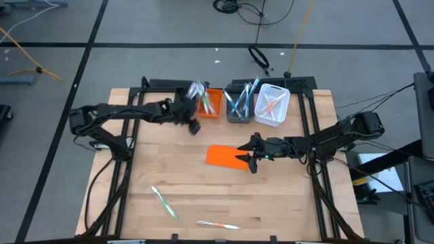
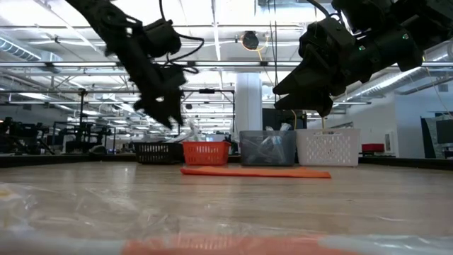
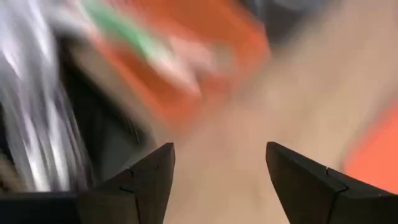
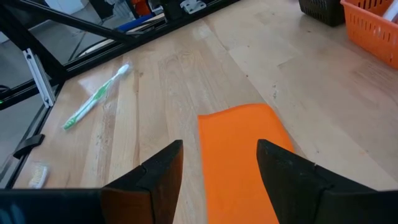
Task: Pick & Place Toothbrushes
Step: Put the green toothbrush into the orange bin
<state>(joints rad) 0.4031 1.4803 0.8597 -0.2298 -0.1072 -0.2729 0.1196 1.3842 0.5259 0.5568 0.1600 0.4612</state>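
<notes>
A green-and-white toothbrush [image 1: 164, 202] and an orange-red one [image 1: 218, 224] lie flat on the wooden table near its front edge. More toothbrushes stand in the bins at the back: wrapped ones in the black bin [image 1: 196, 90], a green one in the orange bin [image 3: 134, 37], blue ones in the grey bin [image 1: 239, 102], an orange-red one in the white bin [image 1: 272, 105]. My left gripper [image 1: 194, 126] hangs open just in front of the orange bin [image 1: 211, 105], nothing between its fingers [image 3: 149, 180]. My right gripper [image 1: 249, 161] hovers open over the right end of the flat orange sheet [image 4: 242, 155].
The bins stand in a row along the far edge. The orange sheet [image 1: 227, 156] lies flat mid-table. Black frame rails [image 1: 125, 146] run along the table's left and right sides. Bare wood lies between the sheet and the two loose toothbrushes [image 4: 96, 98].
</notes>
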